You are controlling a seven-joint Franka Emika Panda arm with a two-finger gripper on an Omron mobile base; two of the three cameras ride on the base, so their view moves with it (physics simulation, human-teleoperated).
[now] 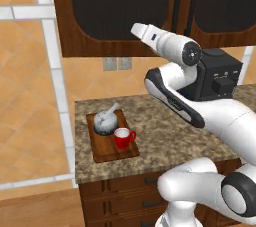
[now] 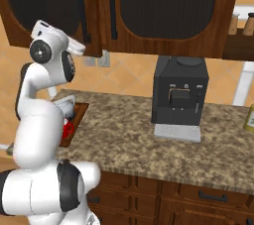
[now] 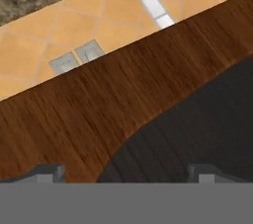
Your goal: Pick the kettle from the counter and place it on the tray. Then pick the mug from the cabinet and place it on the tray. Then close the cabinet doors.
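Left base view: sitting on the tray (image 1: pixel 107 152) at the left end of the counter (image 1: pixel 165 136), the kettle (image 1: pixel 106 121) at the back and the red mug (image 1: pixel 122 138) just in front of it to the right, the two close together or touching. Standing shut above, the cabinet doors (image 1: pixel 115 6), black bar handles side by side at the seam. Rising from the lower right, the white arm, wrist lifted toward the lower edge of the left door. Standing behind the arm, the black coffee machine (image 1: pixel 220 73).

Right base view: showing the tray (image 2: pixel 74 120) mostly hidden behind the arm, a bit of the mug (image 2: pixel 68 129) and kettle (image 2: pixel 64 106) peeking out. Hanging closed, the cabinet doors (image 2: pixel 163 6). Standing mid-counter, the coffee machine (image 2: pixel 179 95); resting on a shelf at far right, spice jars (image 2: pixel 244 25).

Hand view: facing the door's wood frame and dark panel (image 3: pixel 197 119) at close range, tiled wall with two outlets (image 3: pixel 76 56) beyond. Spread wide and holding nothing, the gripper (image 3: pixel 126 173), fingertips (image 3: pixel 49 172) showing far apart at the bottom.
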